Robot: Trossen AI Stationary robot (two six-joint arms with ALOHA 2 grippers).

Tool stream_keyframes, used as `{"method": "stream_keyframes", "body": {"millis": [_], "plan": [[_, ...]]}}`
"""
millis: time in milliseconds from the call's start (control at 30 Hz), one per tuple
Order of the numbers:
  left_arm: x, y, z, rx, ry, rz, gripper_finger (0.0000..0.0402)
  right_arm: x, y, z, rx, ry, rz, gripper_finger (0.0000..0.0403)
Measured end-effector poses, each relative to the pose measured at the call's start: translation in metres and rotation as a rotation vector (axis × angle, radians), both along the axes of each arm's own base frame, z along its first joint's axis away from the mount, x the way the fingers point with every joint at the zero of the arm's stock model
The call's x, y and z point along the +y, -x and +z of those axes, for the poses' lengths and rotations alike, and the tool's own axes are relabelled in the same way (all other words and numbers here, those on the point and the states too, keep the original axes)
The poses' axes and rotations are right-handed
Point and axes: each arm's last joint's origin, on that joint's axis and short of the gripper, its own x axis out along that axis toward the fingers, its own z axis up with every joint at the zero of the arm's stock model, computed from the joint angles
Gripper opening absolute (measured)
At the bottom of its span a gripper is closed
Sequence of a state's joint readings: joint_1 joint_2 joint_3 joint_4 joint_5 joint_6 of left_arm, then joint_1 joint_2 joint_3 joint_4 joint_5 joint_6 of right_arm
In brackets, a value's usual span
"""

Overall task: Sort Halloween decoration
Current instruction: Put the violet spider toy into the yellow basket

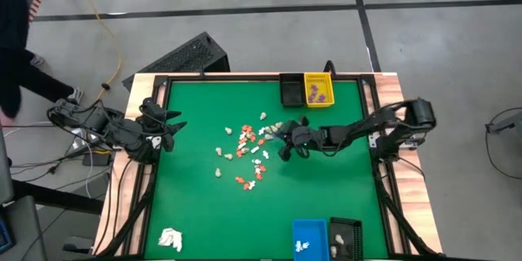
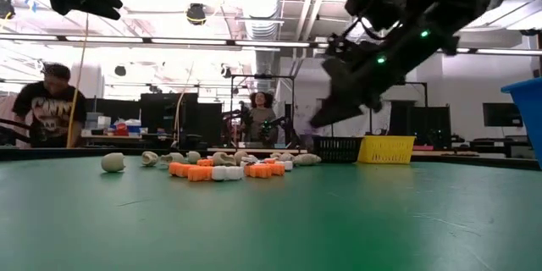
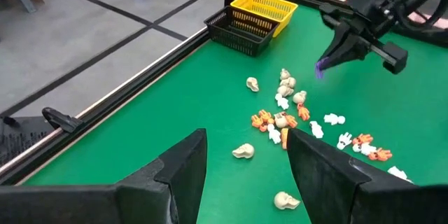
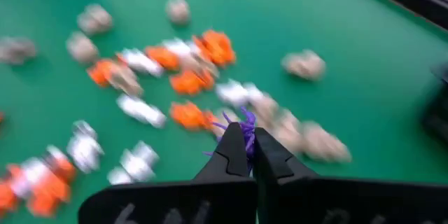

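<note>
Many tiny orange, white and cream decoration pieces (image 1: 245, 151) lie scattered on the middle of the green table (image 1: 204, 212). My right gripper (image 4: 250, 150) hangs above the pile's right side, shut on a small purple spidery piece (image 4: 245, 127), which also shows in the left wrist view as a purple piece (image 3: 320, 68) at the fingertips. The low view has this gripper (image 2: 326, 114) well above the table. My left gripper (image 1: 167, 126) waits open at the table's left edge with nothing between its fingers (image 3: 189, 168). My right gripper pinches the purple piece (image 4: 246, 136) between its two fingertips, only at their free ends. The fingers slant down from the table's right side. The piece is lifted clear of the table and the pile, its thin legs sticking out past the fingertips.
A black basket (image 1: 292, 90) and a yellow basket (image 1: 318, 88) holding purple pieces stand at the far edge. A blue bin (image 1: 308, 236) and a black bin (image 1: 344, 236) sit at the near edge. A white wadded lump (image 1: 170, 239) lies near left. People stand beyond the table (image 2: 51, 102).
</note>
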State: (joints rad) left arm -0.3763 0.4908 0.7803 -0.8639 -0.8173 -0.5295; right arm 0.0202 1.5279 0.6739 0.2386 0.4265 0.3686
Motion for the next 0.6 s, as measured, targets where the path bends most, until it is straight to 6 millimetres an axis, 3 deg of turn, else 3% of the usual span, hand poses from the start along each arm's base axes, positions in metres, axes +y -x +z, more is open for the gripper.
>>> {"method": "stream_keyframes", "body": {"millis": [200, 333, 600], "plan": [[0.0, 0.0, 0.0, -0.001, 0.01, -0.004, 0.0189, 0.015, 0.019, -0.005, 0.171, 0.015, -0.027, 0.0001], [0.0, 0.0, 0.0, -0.001, 0.011, -0.003, 0.0189, 0.026, 0.027, -0.019, 0.16, 0.041, -0.018, 0.0], [-0.001, -0.003, -0.001, 0.013, 0.005, -0.002, 0.0189, 0.023, 0.046, -0.045, 0.186, 0.054, 0.018, 0.0003]]}}
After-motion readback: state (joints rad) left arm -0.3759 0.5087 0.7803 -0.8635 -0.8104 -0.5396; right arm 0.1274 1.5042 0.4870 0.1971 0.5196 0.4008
